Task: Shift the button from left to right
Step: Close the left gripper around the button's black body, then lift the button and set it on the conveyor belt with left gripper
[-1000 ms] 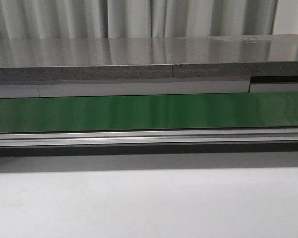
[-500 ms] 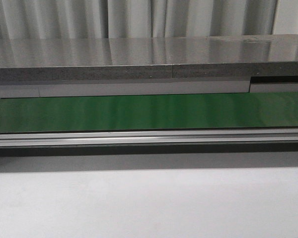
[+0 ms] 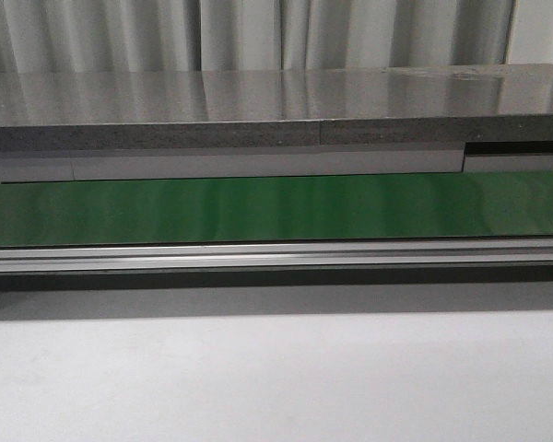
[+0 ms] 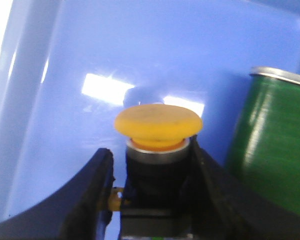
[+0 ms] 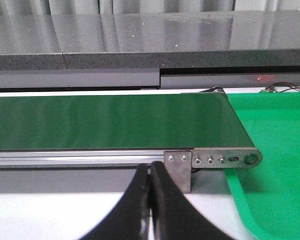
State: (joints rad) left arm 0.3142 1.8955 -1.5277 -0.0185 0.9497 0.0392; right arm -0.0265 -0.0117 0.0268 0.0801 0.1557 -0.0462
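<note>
Left gripper (image 4: 157,200): two black fingers (image 4: 92,200) closed on the button's black body, one on each flank; cap stands proud beyond the tips.
Button (image 4: 158,122): yellow mushroom cap over a silver collar, held upright between the fingers, over the blue tray.
Blue tray (image 4: 90,60): glossy floor fills the left wrist view behind the cap; its raised wall runs along the 9 o'clock side.
Green roller (image 4: 275,155): belt end with a metal rim at 3 o'clock of the button, near the gripper's outer finger but apart from it.
Right gripper (image 5: 151,200): fingers pressed together, tips touching, nothing between them; it hangs over the white table (image 3: 276,378), pointing at the belt's front rail.
Belt (image 3: 276,207): green strip crossing the front view side to side, bare; aluminium rail (image 3: 276,253) along its near edge.
Belt end (image 5: 225,159): metal bracket with screws at 1 o'clock of the right gripper.
Green tray (image 5: 275,165): just beyond the belt end, at 3 o'clock; floor bare.
Front view: neither arm shows.
</note>
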